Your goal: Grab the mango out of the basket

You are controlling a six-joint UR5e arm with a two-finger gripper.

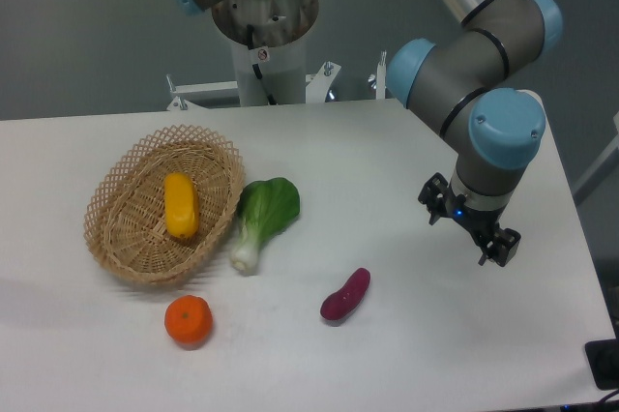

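one arm (484, 73) bent, end effector (470, 223) hanging above table (387, 161).

No text, label or number can be read — not anywhere in view.

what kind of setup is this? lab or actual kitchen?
Likely a robot lab, not a kitchen: an arm on a pedestal over a bare white table, with a basket holding a mango and loose produce laid out like test props.

Woven wicker basket (114, 238), smooth mango (180, 206) — seemingly matt table (387, 354)
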